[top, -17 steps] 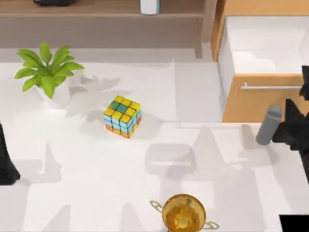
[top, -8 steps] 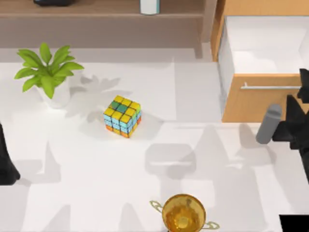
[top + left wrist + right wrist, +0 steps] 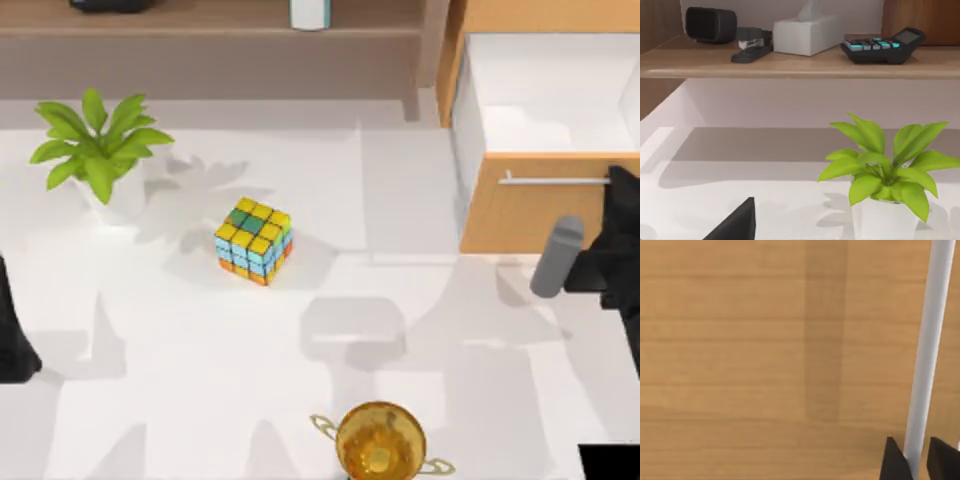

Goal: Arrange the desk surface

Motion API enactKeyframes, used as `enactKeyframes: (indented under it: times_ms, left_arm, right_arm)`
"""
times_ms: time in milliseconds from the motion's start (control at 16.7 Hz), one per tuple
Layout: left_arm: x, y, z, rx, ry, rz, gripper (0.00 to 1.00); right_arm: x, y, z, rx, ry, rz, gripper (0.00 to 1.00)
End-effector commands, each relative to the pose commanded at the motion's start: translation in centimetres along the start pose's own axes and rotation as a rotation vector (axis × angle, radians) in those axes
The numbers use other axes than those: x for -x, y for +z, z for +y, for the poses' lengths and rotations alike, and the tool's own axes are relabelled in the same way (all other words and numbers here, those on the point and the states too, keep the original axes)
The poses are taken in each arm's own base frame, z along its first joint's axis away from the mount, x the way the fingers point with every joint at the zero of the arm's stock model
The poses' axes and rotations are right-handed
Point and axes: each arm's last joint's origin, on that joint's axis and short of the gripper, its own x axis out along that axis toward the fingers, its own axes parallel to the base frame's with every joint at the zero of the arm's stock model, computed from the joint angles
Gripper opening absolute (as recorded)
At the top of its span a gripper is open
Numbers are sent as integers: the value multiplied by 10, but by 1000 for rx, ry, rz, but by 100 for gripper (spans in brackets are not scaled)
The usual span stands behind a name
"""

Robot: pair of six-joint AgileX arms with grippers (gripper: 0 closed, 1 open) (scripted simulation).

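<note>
The right gripper [image 3: 912,460] sits at the front panel of the open drawer [image 3: 520,215], at the desk's right side. In the right wrist view its two dark fingers [image 3: 892,460] stand a narrow gap apart with the slim white handle [image 3: 925,365] running between them; I cannot tell whether they press on the bar or just bracket it. Straddling the bar this way looks meant for moving the drawer, probably as storage for loose things.

The desk [image 3: 200,380] spreads away from those fingers, carrying a colourful puzzle cube [image 3: 253,241] well apart from them, a gold trophy [image 3: 380,440] at the near edge, and a potted plant [image 3: 98,150] farthest off. A grey cylinder [image 3: 556,258] is part of the right arm.

The left arm [image 3: 12,340] is parked at the desk's left edge; its fingers' spacing cannot be told.
</note>
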Motion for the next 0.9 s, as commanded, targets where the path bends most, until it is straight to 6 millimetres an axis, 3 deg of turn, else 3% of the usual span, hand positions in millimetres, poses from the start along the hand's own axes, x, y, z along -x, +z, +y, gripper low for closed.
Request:
enactKeyframes:
  times_ms: [600, 900]
  left_arm:
    - [0, 0, 0, 0, 0, 0, 100]
    - [0, 0, 0, 0, 0, 0, 100]
  right_arm:
    - [0, 0, 1, -2, 5, 0, 0]
    - [-29, 1, 0, -3, -1, 3, 0]
